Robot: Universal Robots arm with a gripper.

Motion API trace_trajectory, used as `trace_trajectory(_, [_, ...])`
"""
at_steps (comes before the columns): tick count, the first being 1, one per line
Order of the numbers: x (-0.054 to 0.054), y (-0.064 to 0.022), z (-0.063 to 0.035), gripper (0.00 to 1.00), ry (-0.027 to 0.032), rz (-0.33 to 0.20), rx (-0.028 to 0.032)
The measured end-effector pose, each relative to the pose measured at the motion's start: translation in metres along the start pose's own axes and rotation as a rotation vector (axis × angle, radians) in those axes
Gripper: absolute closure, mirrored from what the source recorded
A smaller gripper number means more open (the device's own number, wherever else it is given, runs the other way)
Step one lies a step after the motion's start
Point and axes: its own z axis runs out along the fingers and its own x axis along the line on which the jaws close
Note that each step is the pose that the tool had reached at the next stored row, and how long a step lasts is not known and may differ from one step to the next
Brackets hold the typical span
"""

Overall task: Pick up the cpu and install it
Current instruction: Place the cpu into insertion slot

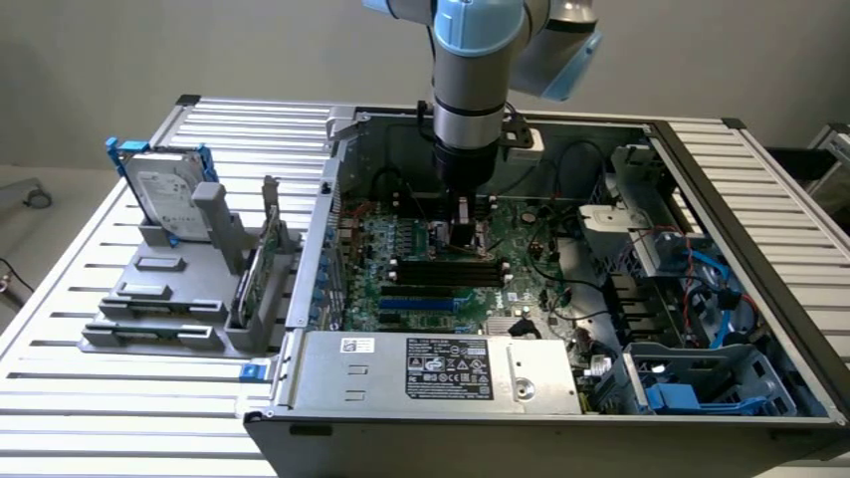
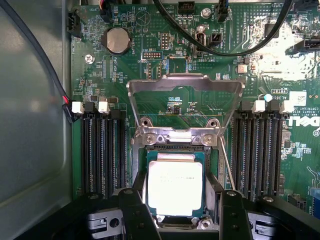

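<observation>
The cpu [image 2: 175,187], a small square chip with a pale shiny top plate and a green rim, lies level over the dark metal-framed socket [image 2: 177,139] on the green motherboard. The socket's load plate [image 2: 185,95] stands tipped up and open behind it. My gripper [image 2: 177,220] reaches down over the chip, its black fingers [image 2: 135,212] pressed against two opposite edges, shut on the cpu. In the exterior view the gripper [image 1: 463,227] hangs straight down inside the open computer case [image 1: 743,199], low over the middle of the motherboard. Whether the chip rests fully in the socket I cannot tell.
Black memory slots [image 2: 102,150] run along both sides of the socket, and a thin lever [image 2: 226,160] stands beside it. Cables [image 2: 235,47] cross the board behind. A silver hard drive [image 1: 166,189] sits in a grey rack on the exterior view's left. The power supply [image 1: 439,368] closes the near side.
</observation>
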Motion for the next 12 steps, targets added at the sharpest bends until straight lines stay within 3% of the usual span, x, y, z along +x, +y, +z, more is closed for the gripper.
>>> trace_trajectory(12, [-0.0004,0.0002,0.0001,0.45,-0.0011,0.0,0.0])
